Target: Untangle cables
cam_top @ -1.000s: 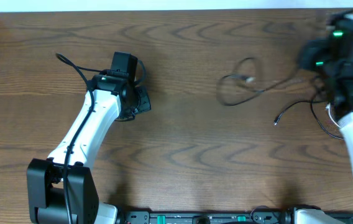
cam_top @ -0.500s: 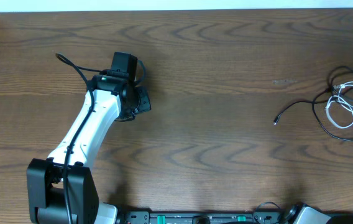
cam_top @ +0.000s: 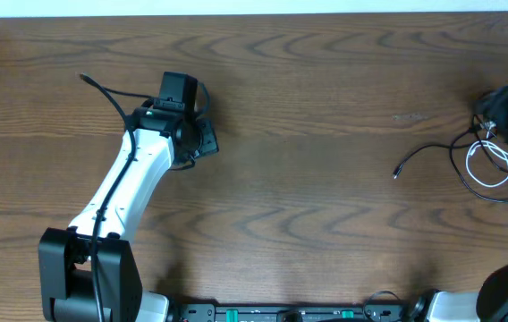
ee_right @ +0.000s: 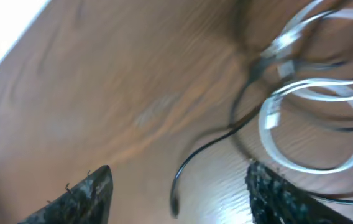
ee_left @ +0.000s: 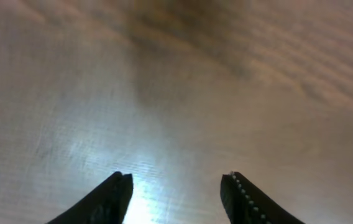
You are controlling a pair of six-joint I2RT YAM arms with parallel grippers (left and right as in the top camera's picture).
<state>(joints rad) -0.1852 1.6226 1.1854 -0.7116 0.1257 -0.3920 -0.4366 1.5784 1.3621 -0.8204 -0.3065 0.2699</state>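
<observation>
The cables lie together at the table's right edge. The black cable [cam_top: 426, 149] runs from a free plug end into loops beside the white cable [cam_top: 489, 170]. Directly over this pile hovers my right gripper [cam_top: 507, 114], open. In the right wrist view the black cable's end [ee_right: 183, 168] lies on the wood between my right gripper's [ee_right: 179, 182] spread fingers, apart from both. The white cable's loops [ee_right: 288, 146] lie close by its right finger. My left gripper [cam_top: 204, 140] is far off at the table's left. It stands open [ee_left: 176, 182] over bare wood, holding nothing.
The wooden table [cam_top: 308, 206] is bounded by a pale strip along its far edge [cam_top: 254, 7]. The left arm's white link [cam_top: 120, 192] stretches from its base at the front left. A thick black wire [cam_top: 102, 89] loops off that arm.
The black cable's loop that lay mid-table has been drawn to the right-edge pile. My right gripper went from shut to open and now hangs over the pile. The left arm barely moved.
</observation>
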